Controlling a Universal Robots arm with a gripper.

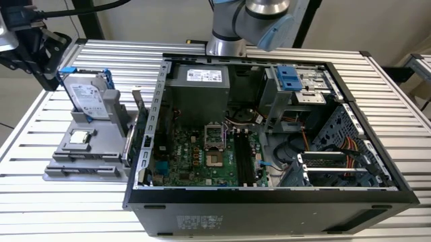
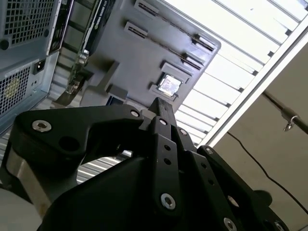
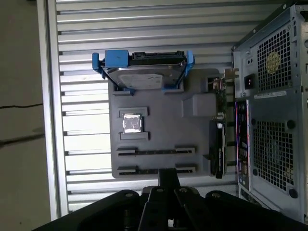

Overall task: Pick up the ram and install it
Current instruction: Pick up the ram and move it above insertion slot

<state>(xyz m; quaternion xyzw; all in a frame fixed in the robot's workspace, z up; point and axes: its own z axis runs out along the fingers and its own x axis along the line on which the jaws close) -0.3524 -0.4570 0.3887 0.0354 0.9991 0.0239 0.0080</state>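
1. Claw (image 3: 168, 174): clenched. In both wrist views I see its fingertips (image 2: 161, 111) pressed together into one dark bar. In the exterior view it hangs over the table (image 1: 27, 151) edge, close beside the drive (image 1: 88, 98).

2. Ram: I cannot tell where it is. At one end of the grey tray are the two long slots (image 3: 156, 150). Each shows a thin dark line between its end clips, and I cannot tell whether a stick stands in either. The dark sockets (image 1: 244, 154) on the motherboard (image 1: 195, 161), well apart from the claw inside the case (image 1: 269, 206), are equally unclear.

3. Beyond the slots, the CPU chip (image 3: 132, 123) sits in its square pocket. Farther still, the drive stands on edge in a blue carrier (image 3: 117, 58). The card (image 3: 220, 144) stands between tray and case.

4. Labels: a white one on the drive, a white one on the power supply (image 1: 202, 91), a round yellow sticker (image 3: 274, 61) on the case grille. I cannot read their print.
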